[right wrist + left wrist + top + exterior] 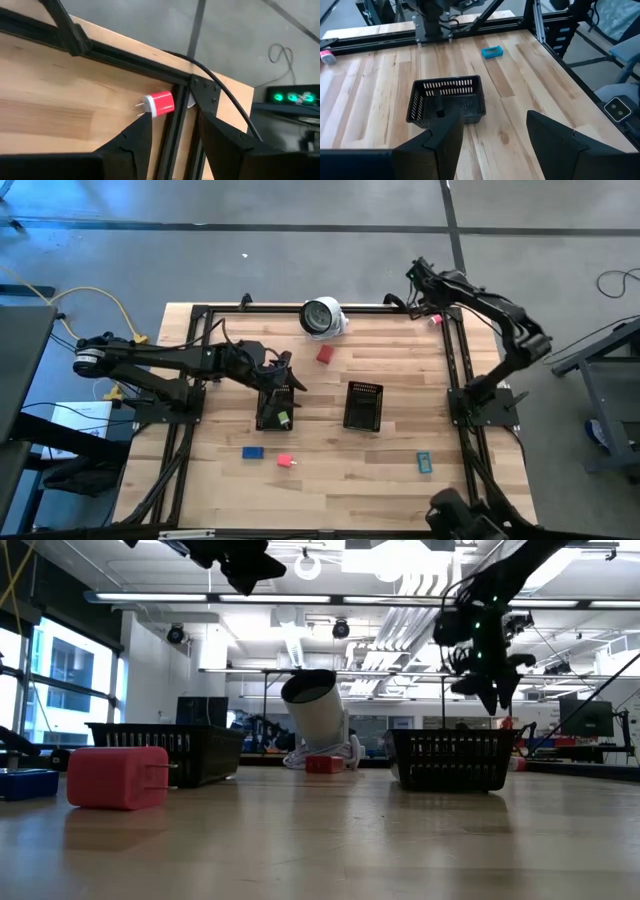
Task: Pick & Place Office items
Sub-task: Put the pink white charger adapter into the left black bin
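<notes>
Small office pieces lie on the wood table: a red one (324, 354), a blue one (253, 451), a pink one (286, 461) and a teal one (424, 463). A green piece (284, 418) sits inside the left mesh tray (268, 412). My left gripper (285, 375) hovers open over that tray's far end; its wrist view looks on to the right tray (447, 97) and the teal piece (492, 51). My right gripper (175, 137) is open above the table's far right corner, over a red pronged piece (159, 104) that lies against the black frame rail (176, 131).
A white round object with a dark face (322, 317) stands near the far edge. The right mesh tray (363, 405) sits mid-table. Black frame rails (452, 355) run along the table's edges. The blue and pink pieces lie between the left tray and the near edge.
</notes>
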`<state>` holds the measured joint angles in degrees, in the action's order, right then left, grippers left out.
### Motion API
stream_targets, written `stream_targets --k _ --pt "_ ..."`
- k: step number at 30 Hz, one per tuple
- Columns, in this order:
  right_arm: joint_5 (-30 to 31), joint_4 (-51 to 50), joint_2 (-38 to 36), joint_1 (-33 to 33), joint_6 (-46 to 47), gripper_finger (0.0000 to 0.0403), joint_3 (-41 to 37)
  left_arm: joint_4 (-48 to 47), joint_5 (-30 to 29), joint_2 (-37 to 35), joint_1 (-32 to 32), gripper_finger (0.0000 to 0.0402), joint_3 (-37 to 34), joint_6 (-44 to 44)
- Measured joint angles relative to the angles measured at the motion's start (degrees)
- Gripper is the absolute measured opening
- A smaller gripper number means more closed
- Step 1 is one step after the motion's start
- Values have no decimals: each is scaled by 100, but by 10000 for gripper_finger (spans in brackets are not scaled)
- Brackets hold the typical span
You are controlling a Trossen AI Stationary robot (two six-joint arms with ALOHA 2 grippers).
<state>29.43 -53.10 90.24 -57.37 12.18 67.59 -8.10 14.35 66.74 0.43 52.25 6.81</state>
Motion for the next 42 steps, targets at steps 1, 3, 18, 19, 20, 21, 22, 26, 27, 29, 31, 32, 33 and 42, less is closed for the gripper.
stream_targets --k 1,3,18,19,20,21,22,26,27,29,31,32,33,42 --pt "83 8 72 -16 -24 149 0 -10 1 0 -11 209 0 0" --pt "262 36 224 -7 -60 149 9 -53 -1 0 -44 209 0 -1" --pt "-68 -328 970 -46 -186 149 4 -237 -2 0 -128 209 -24 -21" --pt "-94 -334 1009 -39 -189 149 4 -253 -2 0 -129 209 -26 -26" --pt "-111 -343 1040 -34 -192 149 4 -256 -2 0 -130 209 -26 -30" --pt "-150 -364 1070 -32 -192 149 4 -264 -2 0 -132 209 -26 -42" --pt "-208 -384 1102 -34 -203 149 4 -296 -2 0 -132 209 -26 -42" --pt "-758 -494 1308 -167 -148 149 4 -360 -2 0 -132 209 -26 -42" --pt "-842 -485 1352 -197 -105 149 4 -366 -2 0 -132 209 -27 -42" --pt "-780 -466 1450 -206 4 149 15 -382 -2 0 -132 209 -31 -42" --pt "-656 -412 1516 -193 2 149 22 -389 -2 0 -138 209 -31 -42" --pt "-584 -376 1526 -189 2 149 22 -385 -2 0 -145 209 -37 -42" --pt "-518 -343 1542 -184 14 149 28 -388 -1 0 -153 209 -50 -42" --pt "-260 -57 1573 -187 28 149 31 -242 -2 0 -184 209 -299 -70"
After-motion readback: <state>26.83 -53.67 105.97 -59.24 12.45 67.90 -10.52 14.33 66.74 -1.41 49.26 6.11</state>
